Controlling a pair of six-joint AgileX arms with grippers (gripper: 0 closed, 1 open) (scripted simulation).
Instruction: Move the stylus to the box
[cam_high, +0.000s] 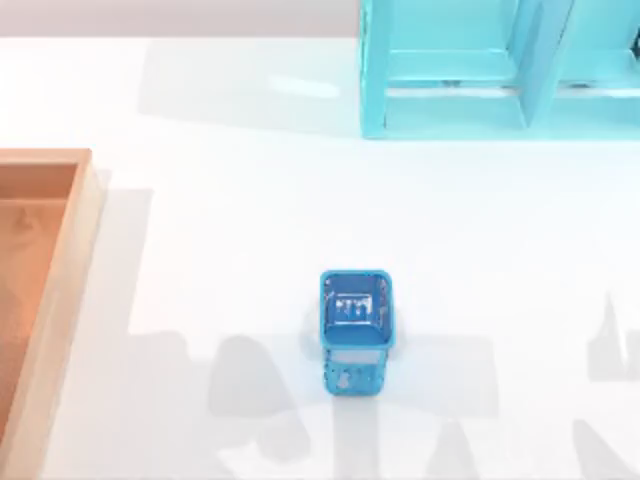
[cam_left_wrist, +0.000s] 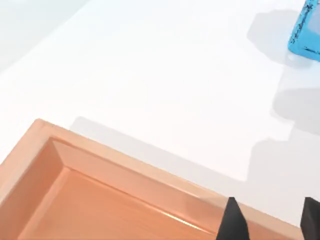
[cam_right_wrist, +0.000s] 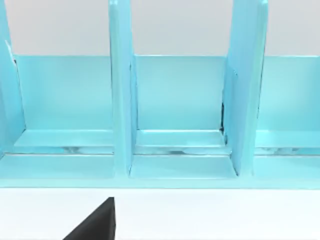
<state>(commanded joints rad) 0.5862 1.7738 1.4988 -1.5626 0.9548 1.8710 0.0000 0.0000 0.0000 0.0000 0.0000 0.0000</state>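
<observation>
Wooden and tan-rimmed, the box (cam_high: 60, 300) sits at the counter's (cam_high: 250, 200) left edge, its orange-brown inside bare in what I can see of it. I cannot find the stylus anywhere. The likeliest place is the blue mesh cup (cam_high: 355, 330) standing upright near the middle of the counter, but looking down into it I cannot tell what it holds.

My left end effector (cam_left_wrist: 272, 220) hovers by the box's right rim, its two dark fingertips spread apart with nothing between them. Of my right end effector (cam_right_wrist: 95, 225) I see one dark finger tip, facing the cyan shelf unit (cam_high: 500, 70) at the back right; whether it is open or closed I cannot tell.

I judge the task hardly begun: no grasp made. The next move calls for locating the stylus first, probably by bringing a wrist camera over the cup.
</observation>
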